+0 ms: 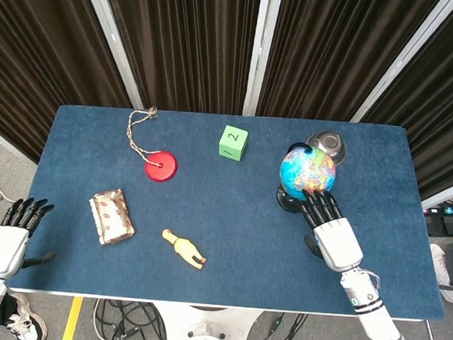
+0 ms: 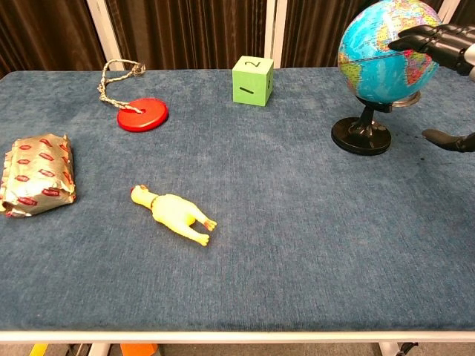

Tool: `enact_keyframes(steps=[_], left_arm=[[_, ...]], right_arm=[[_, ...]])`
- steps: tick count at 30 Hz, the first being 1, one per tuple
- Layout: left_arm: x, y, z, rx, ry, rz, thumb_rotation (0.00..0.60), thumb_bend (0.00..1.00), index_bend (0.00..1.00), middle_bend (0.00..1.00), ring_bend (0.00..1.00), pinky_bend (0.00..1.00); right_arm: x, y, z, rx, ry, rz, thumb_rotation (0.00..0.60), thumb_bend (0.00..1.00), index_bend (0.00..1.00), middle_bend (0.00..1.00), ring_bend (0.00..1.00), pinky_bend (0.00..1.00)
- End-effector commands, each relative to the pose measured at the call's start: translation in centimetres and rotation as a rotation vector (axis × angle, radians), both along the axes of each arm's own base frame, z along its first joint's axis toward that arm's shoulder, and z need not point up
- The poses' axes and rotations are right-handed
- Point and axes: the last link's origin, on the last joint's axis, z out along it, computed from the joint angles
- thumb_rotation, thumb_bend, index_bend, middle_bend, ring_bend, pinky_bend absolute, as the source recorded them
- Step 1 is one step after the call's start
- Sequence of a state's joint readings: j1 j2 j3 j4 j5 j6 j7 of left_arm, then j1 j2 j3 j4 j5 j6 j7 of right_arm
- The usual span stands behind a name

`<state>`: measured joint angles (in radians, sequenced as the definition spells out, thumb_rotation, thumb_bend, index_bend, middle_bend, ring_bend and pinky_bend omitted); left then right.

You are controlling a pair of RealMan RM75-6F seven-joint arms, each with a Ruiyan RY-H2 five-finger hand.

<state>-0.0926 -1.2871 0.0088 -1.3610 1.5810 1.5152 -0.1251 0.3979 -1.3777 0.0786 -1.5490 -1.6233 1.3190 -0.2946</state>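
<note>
A glossy plastic globe [image 1: 307, 172] is gleaming on a matt, napped blue cloth table [image 1: 228, 256]; beyond it a polished metal bowl [image 1: 327, 143] is shining.

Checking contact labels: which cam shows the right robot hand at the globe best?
Head view. It shows the whole right robot hand, fingers spread, fingertips at the near side of the globe; actual contact cannot be told. Chest view catches only the fingers and thumb at the frame's right edge, beside the globe.
</note>
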Motion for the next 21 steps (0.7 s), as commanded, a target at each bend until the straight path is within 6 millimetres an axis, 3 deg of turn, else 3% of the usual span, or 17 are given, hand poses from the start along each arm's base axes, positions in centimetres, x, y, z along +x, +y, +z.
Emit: enact_keyframes(steps=[1, 13, 21], left_arm=[[0.0, 0.0, 0.1, 0.002, -0.001, 0.0, 0.6, 0.0, 0.13, 0.09, 0.02, 0.05], [0.2, 0.1, 0.0, -0.004, 0.001, -0.005, 0.6, 0.0, 0.13, 0.09, 0.02, 0.05], [0.2, 0.2, -0.2, -0.009, 0.002, -0.002, 0.6, 0.0, 0.13, 0.09, 0.02, 0.05]], right_arm=[[0.2, -0.4, 0.0, -0.002, 0.011, -0.012, 0.6, 0.24, 0.0, 0.0, 0.0, 0.0], [-1.3, -0.7, 1.0, -0.034, 0.011, -0.095, 0.6, 0.24, 0.0, 0.0, 0.0, 0.0], [-3.8, -1.5, 2.1, -0.066, 0.01, -0.215, 0.6, 0.24, 0.0, 0.0, 0.0, 0.0]])
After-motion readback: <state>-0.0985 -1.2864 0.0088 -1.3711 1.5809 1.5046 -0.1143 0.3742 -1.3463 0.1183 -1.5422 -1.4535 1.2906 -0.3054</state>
